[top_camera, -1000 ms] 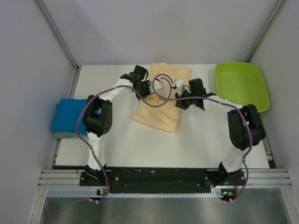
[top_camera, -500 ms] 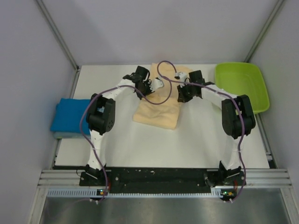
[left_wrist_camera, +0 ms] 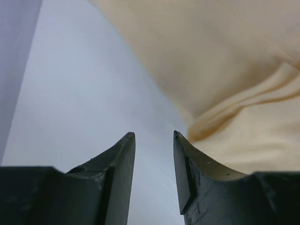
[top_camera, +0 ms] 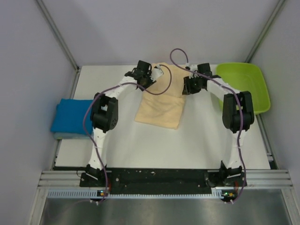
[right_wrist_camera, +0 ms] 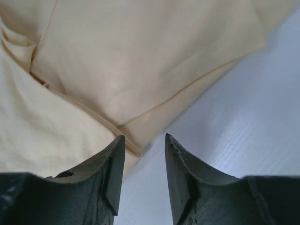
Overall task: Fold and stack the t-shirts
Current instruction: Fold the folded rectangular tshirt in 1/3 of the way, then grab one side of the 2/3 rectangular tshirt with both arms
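- The left gripper (left_wrist_camera: 153,137) has its two fingers a little apart with nothing between them. Only bare table (top_camera: 140,140) shows in the gap.
- The left edge of the pale peach-cream t-shirt (top_camera: 161,104) lies just to the right of that gripper's right-hand finger, where a rolled hem bulges close to the tip. I cannot tell whether the finger touches the cloth.
- The right gripper (right_wrist_camera: 144,139) is likewise parted and holds nothing. A hemmed corner of the same shirt lies just ahead of its left-hand finger, with table beyond.
- In the top view both grippers sit low beside the middle of the peach shirt, one at each side, so they bracket the corners of its folded-over end.
- The peach shirt lies flat in the middle of the table as a long, narrowed rectangle. Its sides appear to be folded in, and its near end has been folded over up to the middle.
- The bright blue t-shirt (top_camera: 70,117) rests at the left edge of the table, well apart, already a neat folded square.
- The lime-green tray (top_camera: 241,86) sits at the far right and holds nothing visible.
- By my reading the task is roughly half done: one shirt is folded. What remains is to grip the near folded end, bring it over toward the far end, and then stack the two shirts.
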